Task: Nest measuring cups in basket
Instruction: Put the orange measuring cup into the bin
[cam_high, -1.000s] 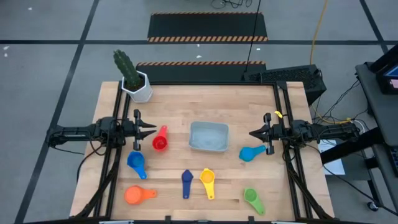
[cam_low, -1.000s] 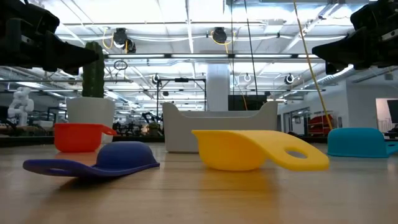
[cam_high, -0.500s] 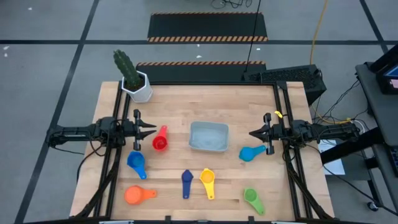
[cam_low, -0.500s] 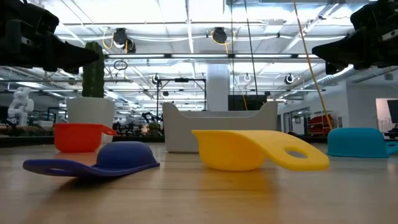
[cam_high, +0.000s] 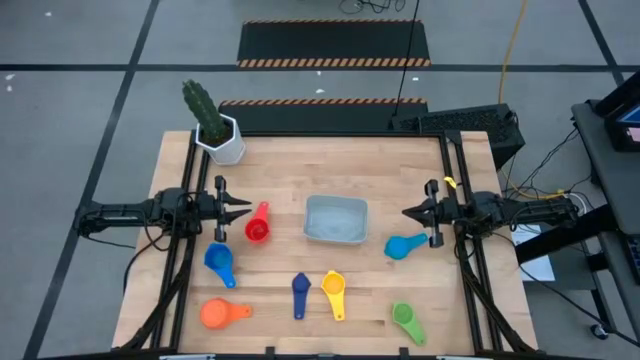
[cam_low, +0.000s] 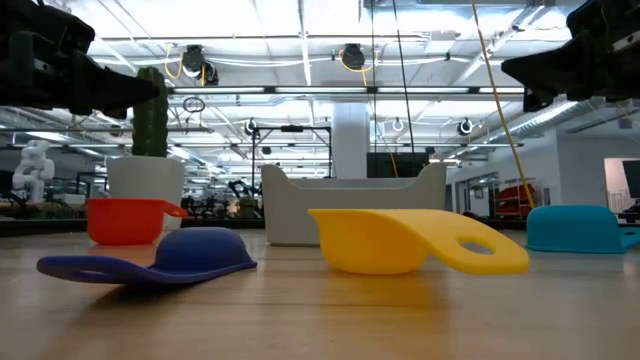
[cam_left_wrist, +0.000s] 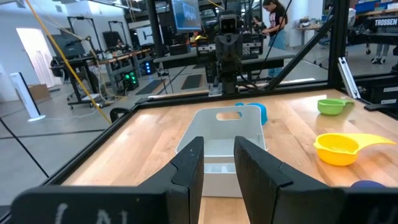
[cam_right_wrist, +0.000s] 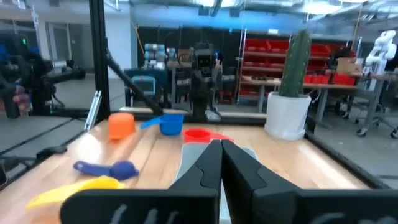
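The left gripper (cam_high: 246, 208) hovered over the left edge of the wooden table (cam_high: 300, 160), its fingers (cam_left_wrist: 188, 168) parted by a narrow gap and holding nothing. The small red plastic measuring cup (cam_high: 257, 226) lay just ahead of its tips and slightly nearer the front edge. The shallow pale grey-blue plastic basket (cam_high: 336, 220) sat farther ahead, between the two grippers, with nothing in it.

The right gripper (cam_high: 406, 214) hung at the opposite edge, pointing at the basket, fingers pressed together and empty. The light blue cup (cam_high: 402, 245) lay close beside and below it.

The blue cup (cam_high: 219, 262), orange cup (cam_high: 221, 313), navy cup (cam_high: 300, 293), yellow cup (cam_high: 333, 290) and green cup (cam_high: 406, 320) lay scattered toward the front, the blue one close to the left gripper, the others well apart from both grippers.
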